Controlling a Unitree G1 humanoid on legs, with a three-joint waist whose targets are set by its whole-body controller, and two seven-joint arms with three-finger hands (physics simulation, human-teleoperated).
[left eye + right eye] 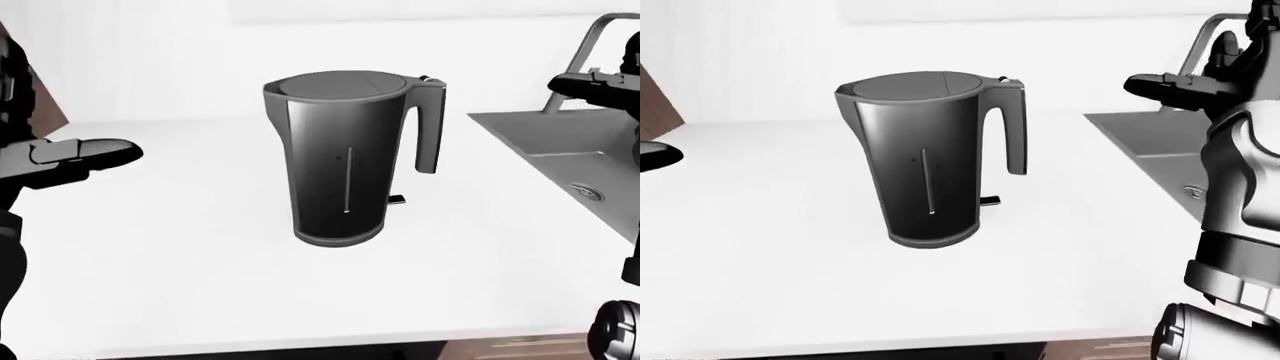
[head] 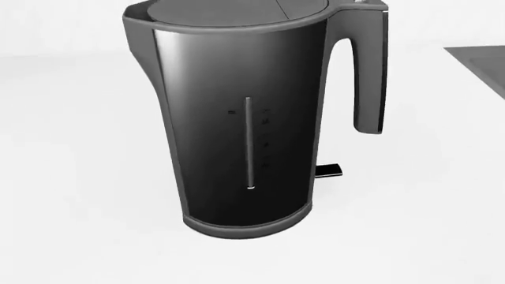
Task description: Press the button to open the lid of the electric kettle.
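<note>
— Item one?
— Electric kettle (image 1: 345, 157): dark, upright on the white counter (image 1: 200, 255), lid (image 1: 340, 82) down, handle (image 1: 430, 124) toward the sink (image 1: 560, 150) (its button is too small to make out).
— Hands?
— Left hand (image 1: 85, 154): fingers extended flat, holding nothing, well left of the kettle. Right hand (image 1: 1170, 86): fingers out, empty, raised right of the kettle, over the sink.
</note>
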